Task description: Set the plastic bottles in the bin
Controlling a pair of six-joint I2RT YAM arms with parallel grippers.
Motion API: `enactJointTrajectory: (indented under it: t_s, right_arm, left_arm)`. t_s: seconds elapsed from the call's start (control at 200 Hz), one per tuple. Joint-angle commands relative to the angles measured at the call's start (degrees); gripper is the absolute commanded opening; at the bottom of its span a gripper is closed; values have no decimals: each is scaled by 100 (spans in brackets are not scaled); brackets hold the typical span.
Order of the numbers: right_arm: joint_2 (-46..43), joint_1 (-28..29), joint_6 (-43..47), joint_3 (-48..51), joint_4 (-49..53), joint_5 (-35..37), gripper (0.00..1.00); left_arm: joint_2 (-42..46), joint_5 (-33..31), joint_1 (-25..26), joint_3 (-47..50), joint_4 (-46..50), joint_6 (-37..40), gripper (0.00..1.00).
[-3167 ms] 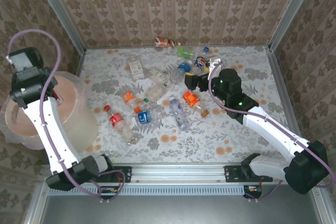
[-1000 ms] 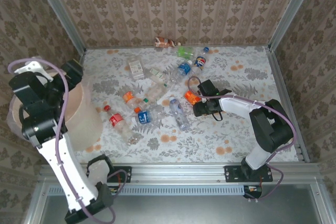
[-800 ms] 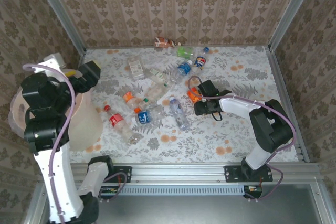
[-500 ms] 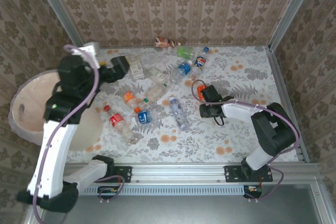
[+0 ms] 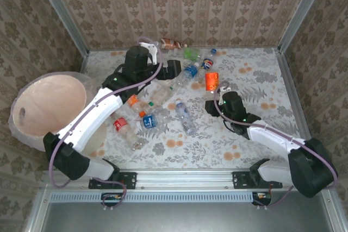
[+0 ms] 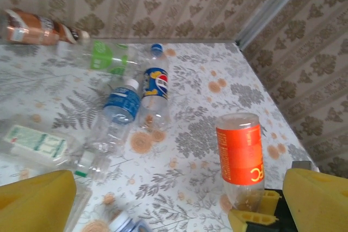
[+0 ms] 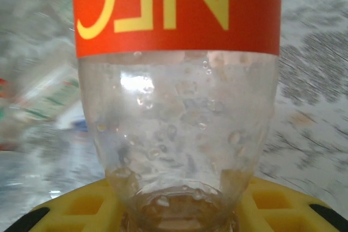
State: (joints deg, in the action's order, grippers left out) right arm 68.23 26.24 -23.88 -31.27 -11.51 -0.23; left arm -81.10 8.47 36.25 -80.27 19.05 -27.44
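One orange-labelled bottle stands gripped at its neck by the right jaws; the left jaws gape wide.

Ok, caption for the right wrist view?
Right gripper shut on the narrow end of a clear plastic bottle with an orange label.

We see the bin off the tabletop's nine o'clock edge, its pale inside facing us. The plastic bottles lie scattered from the centre toward twelve o'clock, one brown-labelled bottle right against the far wall. The left tool hangs above the pile near twelve o'clock. Toward two o'clock of centre, the right tool grips an orange-labelled bottle, held apart from the rest.
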Motion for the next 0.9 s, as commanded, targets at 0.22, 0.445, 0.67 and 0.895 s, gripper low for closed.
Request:
enactJointTrajectory:
  t_s: [0.22,0.445,0.67,0.895]
  right_arm:
    - [-349,-14,-378,4,-1505,-1848,37]
    - [-50,100,-472,-280,-1745,-2322,38]
    - [194,188,-539,-631,-1728,-2550,39]
    - [340,217,-562,-902,-1673,-2770,41]
  left_arm:
    - [-624,2251,30,174,-1568,-323,100]
    - [-947,2801,96,471,-2483,-714,100]
    - [-1324,2800,247,249,-2240,-689,81]
    - [-1437,3194,270,246,-2483,-757,61]
